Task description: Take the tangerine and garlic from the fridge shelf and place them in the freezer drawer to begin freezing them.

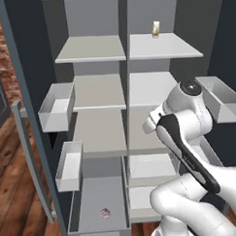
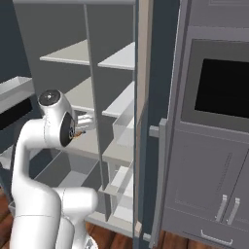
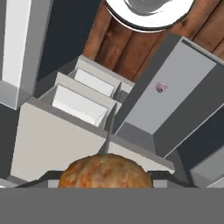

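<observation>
The tangerine [image 3: 104, 171], round and mottled orange-brown, sits at the bottom of the hand view with my gripper [image 3: 104, 183] shut on it. In the right base view the gripper [image 2: 83, 124] hangs in front of a middle fridge shelf [image 2: 87, 141], and a sliver of the tangerine [image 2: 75, 133] shows at the hand. The garlic [image 1: 105, 213], a pinkish-white bulb, lies on the floor of the pulled-out freezer drawer [image 1: 94, 194] at the lower left. In the hand view, the garlic [image 3: 160, 87] and the freezer drawer [image 3: 175, 100] appear above and to the right of the held fruit.
A pale carton [image 1: 156, 29] stands on the top right shelf. Door bins [image 1: 56, 108] stick out on the left, another bin [image 1: 221, 98] on the right. The open fridge door edge [image 2: 146, 121] and an oven cabinet [image 2: 219, 87] stand to the right.
</observation>
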